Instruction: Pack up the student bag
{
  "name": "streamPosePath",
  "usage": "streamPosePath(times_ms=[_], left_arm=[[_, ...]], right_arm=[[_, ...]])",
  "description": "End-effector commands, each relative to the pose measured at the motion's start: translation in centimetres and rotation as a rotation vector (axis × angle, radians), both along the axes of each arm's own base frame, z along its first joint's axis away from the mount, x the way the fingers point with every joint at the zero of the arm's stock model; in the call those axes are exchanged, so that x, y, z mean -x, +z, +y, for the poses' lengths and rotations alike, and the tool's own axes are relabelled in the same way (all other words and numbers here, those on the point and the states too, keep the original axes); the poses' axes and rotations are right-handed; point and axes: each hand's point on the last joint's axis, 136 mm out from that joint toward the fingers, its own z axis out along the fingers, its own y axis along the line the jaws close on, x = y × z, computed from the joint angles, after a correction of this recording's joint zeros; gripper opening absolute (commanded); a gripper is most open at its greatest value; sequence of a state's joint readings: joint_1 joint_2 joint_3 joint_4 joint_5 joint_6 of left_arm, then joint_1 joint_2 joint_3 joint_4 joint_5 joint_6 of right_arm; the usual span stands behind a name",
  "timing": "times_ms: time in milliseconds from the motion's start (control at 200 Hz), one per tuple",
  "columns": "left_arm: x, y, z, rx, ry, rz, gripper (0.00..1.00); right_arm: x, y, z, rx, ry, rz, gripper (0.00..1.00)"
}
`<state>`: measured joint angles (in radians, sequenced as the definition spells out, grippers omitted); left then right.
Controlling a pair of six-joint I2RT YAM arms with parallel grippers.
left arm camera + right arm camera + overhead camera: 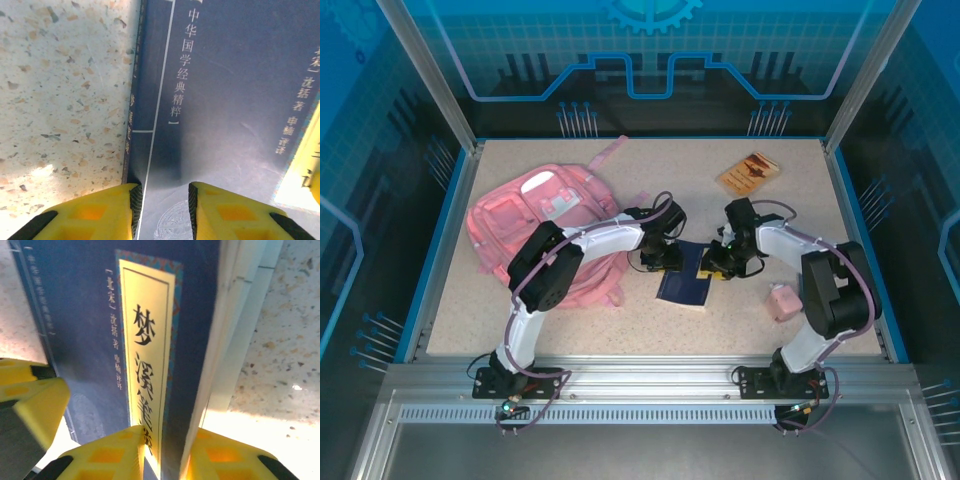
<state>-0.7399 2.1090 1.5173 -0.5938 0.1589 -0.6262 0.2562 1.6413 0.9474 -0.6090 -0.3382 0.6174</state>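
The student bag (542, 228), a soft pink backpack, lies flat at the left of the table with its front pockets up. A dark blue book (686, 286) with a yellow title label (147, 340) lies at mid-table between both grippers. My right gripper (722, 266) (170, 432) is closing on the book's (85, 325) right edge, one finger on the cover and one under the pages. My left gripper (660, 258) (162, 192) hovers over the cover (225, 100) near the spine, its jaws a little apart with nothing between them.
A brown book (750, 172) lies at the back right. A small pink object (782, 300) sits beside the right arm near the front right. Blue rails edge the speckled tabletop (796, 218).
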Motion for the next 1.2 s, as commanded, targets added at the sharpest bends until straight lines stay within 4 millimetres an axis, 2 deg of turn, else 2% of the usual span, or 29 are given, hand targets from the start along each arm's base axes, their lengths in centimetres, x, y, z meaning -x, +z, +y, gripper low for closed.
streamPosePath(times_ms=[0, 115, 220, 280, 360, 445, 490, 605, 760, 805, 965, 1056, 1141, 1196], left_arm=[[3.6, -5.4, 1.6, -0.143, -0.051, 0.12, 0.34], [3.1, -4.1, 1.4, -0.133, -0.059, 0.092, 0.34], [2.3, -1.7, 0.8, -0.094, -0.068, 0.047, 0.38], [1.8, 0.2, 0.5, -0.059, -0.07, 0.012, 0.43], [0.9, 3.2, 0.4, 0.007, -0.057, -0.032, 0.56], [-0.1, 6.2, 1.0, 0.087, -0.025, -0.075, 0.7], [-0.5, 7.9, 1.4, 0.135, -0.008, -0.097, 0.75], [-1.1, 10.6, 2.7, 0.265, 0.034, -0.119, 0.84], [-1.3, 12.3, 4.1, 0.424, 0.069, -0.121, 0.92], [-1.2, 12.6, 4.1, 0.469, 0.069, -0.116, 0.98], [-1.0, 13.8, 3.1, 0.606, 0.041, -0.088, 0.98], [-1.0, 14.3, 2.5, 0.653, 0.025, -0.073, 0.94], [-1.1, 15.3, 2.3, 0.694, 0.017, -0.084, 0.83], [-1.3, 16.1, 2.4, 0.717, 0.019, -0.101, 0.67]], right_arm=[[-0.4, 2.2, 1.0, -0.033, 0.028, -0.046, 0.22], [-0.4, 2.7, 0.9, -0.031, 0.019, -0.058, 0.16], [-0.7, 3.3, 0.9, -0.031, 0.014, -0.081, 0.1], [-0.8, 3.8, 0.9, -0.037, 0.017, -0.1, 0.09], [-1.1, 5.0, 1.2, -0.073, 0.027, -0.137, 0.08], [-1.6, 6.8, 1.8, -0.151, 0.05, -0.191, 0.08], [-1.8, 7.9, 2.3, -0.212, 0.068, -0.218, 0.08], [-2.2, 10.6, 3.2, -0.362, 0.101, -0.272, 0.08], [-2.1, 14.4, 4.2, -0.524, 0.169, -0.344, 0.08], [-2.0, 15.4, 4.6, -0.568, 0.193, -0.362, 0.08], [-1.6, 17.5, 5.4, -0.674, 0.245, -0.391, 0.09], [-1.5, 17.9, 5.6, -0.697, 0.251, -0.392, 0.1], [-1.6, 17.5, 5.4, -0.684, 0.239, -0.385, 0.11], [-1.8, 17.1, 5.0, -0.66, 0.222, -0.378, 0.13]])
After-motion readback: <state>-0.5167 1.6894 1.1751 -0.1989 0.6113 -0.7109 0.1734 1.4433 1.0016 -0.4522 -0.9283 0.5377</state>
